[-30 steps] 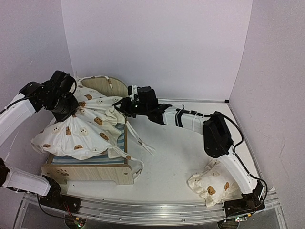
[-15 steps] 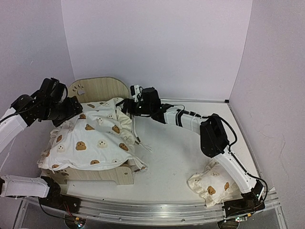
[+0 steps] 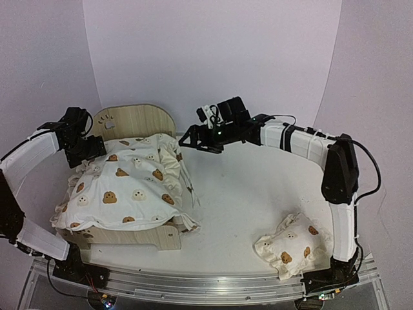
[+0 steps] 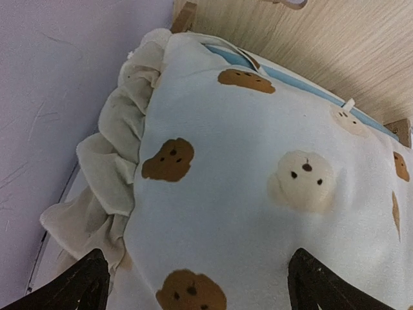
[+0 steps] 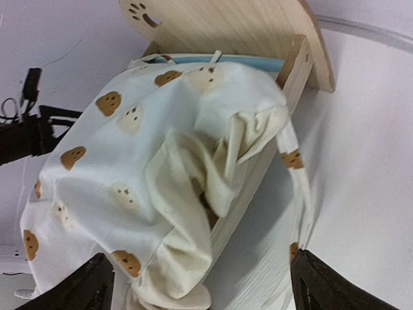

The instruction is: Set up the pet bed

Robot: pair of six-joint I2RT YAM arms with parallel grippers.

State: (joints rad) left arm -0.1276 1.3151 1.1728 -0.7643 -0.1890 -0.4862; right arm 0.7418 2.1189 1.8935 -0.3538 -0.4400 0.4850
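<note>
The pet bed [image 3: 132,121] stands at the left, its light-wood headboard with the paw cutout at the back and its low footboard [image 3: 122,236] in front. A cream bear-print cushion [image 3: 122,187] lies spread over it, ruffles bunched at the right side [image 5: 213,168]. A blue strip of the base [image 4: 303,85] shows under the headboard [image 4: 310,45]. My left gripper [image 3: 89,147] hovers open over the cushion's back left corner [image 4: 245,194], holding nothing. My right gripper [image 3: 193,139] is open beside the bed's back right corner, apart from the cushion [image 5: 129,148].
A small cream bear-print pillow [image 3: 290,247] lies at the front right near the right arm's base. Thin cushion ties [image 3: 190,190] trail onto the table [image 3: 251,194] right of the bed. Walls close in behind and on both sides.
Both grippers have opened and let go of the cushion, which dropped flat onto the bed. The right arm has pulled back to the right; the left has drawn back toward the headboard.
</note>
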